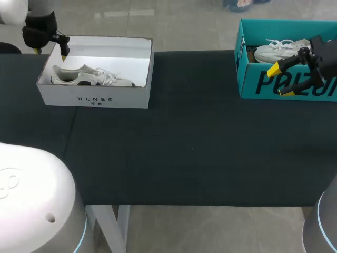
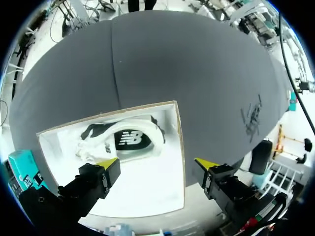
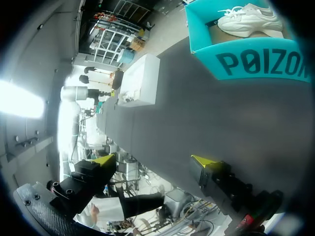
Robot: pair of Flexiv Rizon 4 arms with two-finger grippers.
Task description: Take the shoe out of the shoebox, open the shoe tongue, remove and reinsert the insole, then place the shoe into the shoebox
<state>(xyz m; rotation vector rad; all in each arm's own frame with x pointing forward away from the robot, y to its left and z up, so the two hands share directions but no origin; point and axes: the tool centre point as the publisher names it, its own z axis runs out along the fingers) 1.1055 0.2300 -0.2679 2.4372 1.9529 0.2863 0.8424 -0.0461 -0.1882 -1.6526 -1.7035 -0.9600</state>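
Left gripper (image 1: 50,52) hovers over the rear-left corner of the white cardboard shoebox (image 1: 95,99), fingers spread wide, holding nothing. In the left wrist view the left gripper (image 2: 156,163) straddles one box wall (image 2: 178,142): one finger over the inside, the other outside.

The white-and-grey mesh sneaker (image 1: 87,75) stands upright inside, ahead of the fingers and not touched. Its opening faces the wrist camera and a dark insole shows (image 2: 125,140).

Middle: dark cloth-covered table (image 1: 189,147).

Right: teal cardboard shoebox (image 1: 263,84) with a white lace-up sneaker (image 1: 276,51) lying inside. The right gripper (image 1: 280,80) hangs in front of the teal box's front wall, fingers wide apart and empty. The right wrist view agrees: right gripper (image 3: 152,160) well apart from the box (image 3: 246,61).

Handling, judged: the shoe is likely light, with a soft, squashy upper and a stiffer sole; the loose laces may snag. The best hold is probably the heel collar or a pinch across the sole and midfoot, not the laces. The insole probably thin and floppy, so take it at the heel edge.
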